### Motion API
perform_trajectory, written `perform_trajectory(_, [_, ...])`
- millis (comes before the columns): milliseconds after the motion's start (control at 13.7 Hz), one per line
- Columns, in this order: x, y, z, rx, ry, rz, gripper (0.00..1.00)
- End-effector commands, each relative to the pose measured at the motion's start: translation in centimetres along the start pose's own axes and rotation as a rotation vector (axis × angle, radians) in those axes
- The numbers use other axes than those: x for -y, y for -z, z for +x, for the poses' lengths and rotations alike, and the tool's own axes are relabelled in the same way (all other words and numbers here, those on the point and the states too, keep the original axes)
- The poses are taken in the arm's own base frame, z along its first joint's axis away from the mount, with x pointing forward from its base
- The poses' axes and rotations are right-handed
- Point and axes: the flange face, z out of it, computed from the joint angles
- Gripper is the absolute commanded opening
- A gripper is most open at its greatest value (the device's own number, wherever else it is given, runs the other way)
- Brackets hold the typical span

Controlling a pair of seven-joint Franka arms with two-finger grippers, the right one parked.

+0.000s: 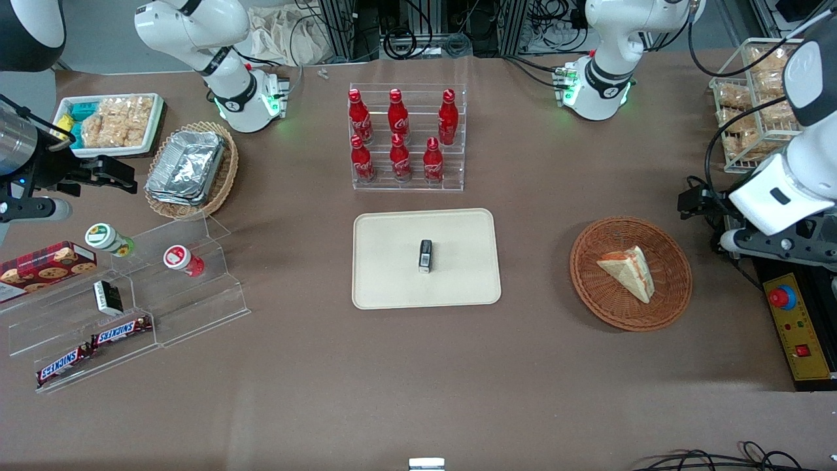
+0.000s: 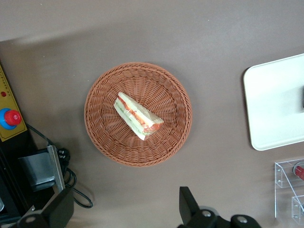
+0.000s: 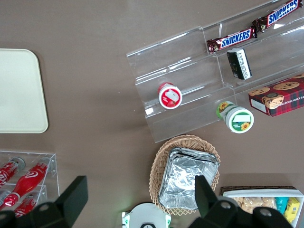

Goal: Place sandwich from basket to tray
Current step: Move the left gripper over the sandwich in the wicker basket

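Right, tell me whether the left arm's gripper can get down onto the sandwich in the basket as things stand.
Probably yes. The gripper hangs open above the basket, and the sandwich lies alone and uncovered in it, with nothing standing over or against it.

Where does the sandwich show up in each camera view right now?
Front view: the sandwich lies in the basket, toward the working arm's end of the table.
Left wrist view: sandwich in the basket's middle, below the open tool.
Right wrist view: not in it.
Shared landmark: the tray.
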Motion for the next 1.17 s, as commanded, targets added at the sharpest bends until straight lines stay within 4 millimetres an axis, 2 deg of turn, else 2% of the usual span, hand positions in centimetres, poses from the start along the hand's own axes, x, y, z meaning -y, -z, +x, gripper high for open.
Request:
perform_trajectory(0, [-0.3,0.4,0.2,0.013,-0.009,-0.013,1.00])
perform_trajectory(146, [-1.3,-0.7,1.0,0.029,-0.025,0.004,1.00])
perform_trajectory(293, [-1.7,-3.4,2.0,0.076,0.023,0.043,1.00])
perform_trajectory(439, [-1.5,-6.0,1.8,0.052,0.099,0.033,1.00])
perform_trajectory(659, [-0.4,-11.1,1.1,-0.023,0.366,0.013,1.00])
perform_trajectory(1098, [0.5,-22.3,2.1,-0.068,0.918,0.000,1.00])
